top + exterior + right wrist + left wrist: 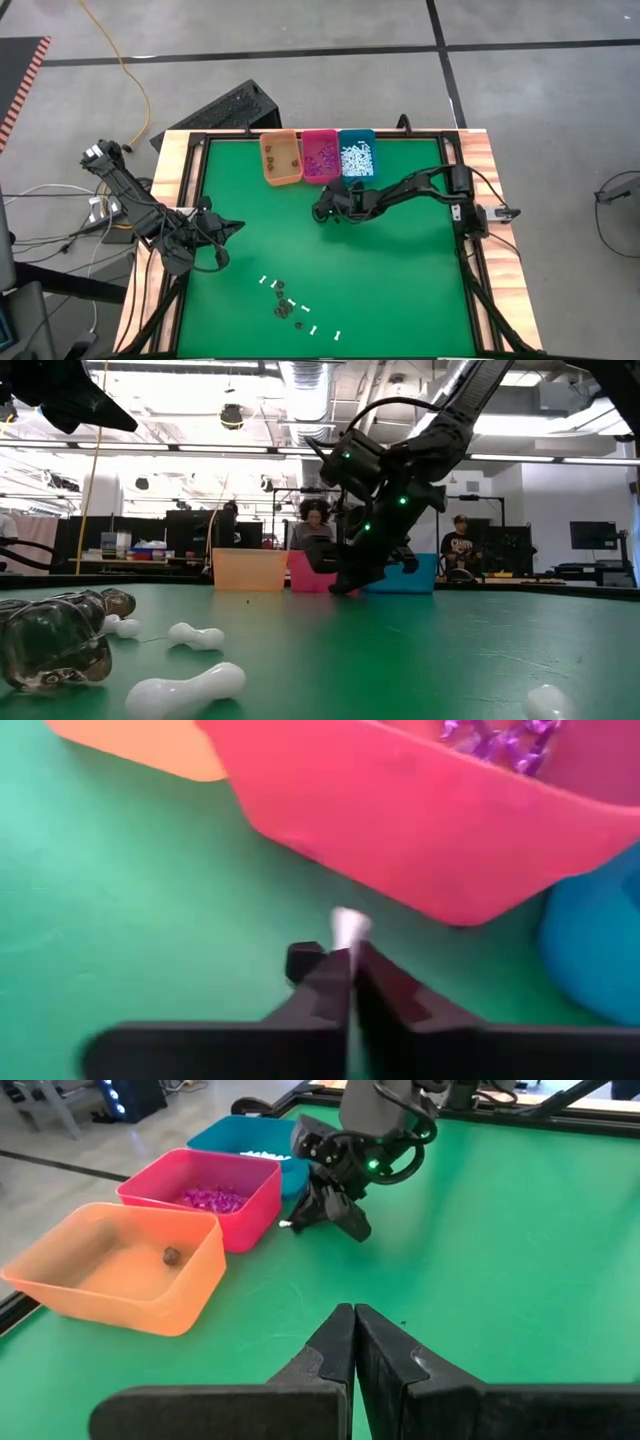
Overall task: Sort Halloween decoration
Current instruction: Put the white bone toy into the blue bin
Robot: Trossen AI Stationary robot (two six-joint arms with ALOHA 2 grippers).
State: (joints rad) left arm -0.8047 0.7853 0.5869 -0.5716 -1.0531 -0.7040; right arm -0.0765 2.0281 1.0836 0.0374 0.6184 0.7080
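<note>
**White stick pinched beside the pink bin; a small heap left to sort**

Beside the pink rectangular plastic bin (321, 157), just in front of its near wall, the right gripper (349, 952) sits low over the green table mat (400, 270); its dark fingers (385, 990) are drawn almost together on a tiny white plastic stick (350, 927), whose end pokes out past the tips; whether the piece has left the mat cannot be told.

To one side of the pink bin stands the teal rectangular bin (357, 154), already thick with white pieces; the pink bin itself holds a pile of purple bits (212, 1199); on its other side the orange rectangular bin (280, 158) holds only a few dark brown-black bits (171, 1256).

Well away from the pink bin, toward the table's near edge, a loose cluster of unsorted decoration (290, 303) lies on the mat: several white sticks and a knot of dark bits; no purple shows among them from above.

Far from the pink bin, near the table's left edge, the left gripper (355, 1328) waits with its fingers pressed flat together, holding nothing.

Judging by the full bins and the thin remainder, most of the sorting looks done; what remains is the pinched white stick, which seems bound for the teal bin, and the last scattered pieces.
</note>
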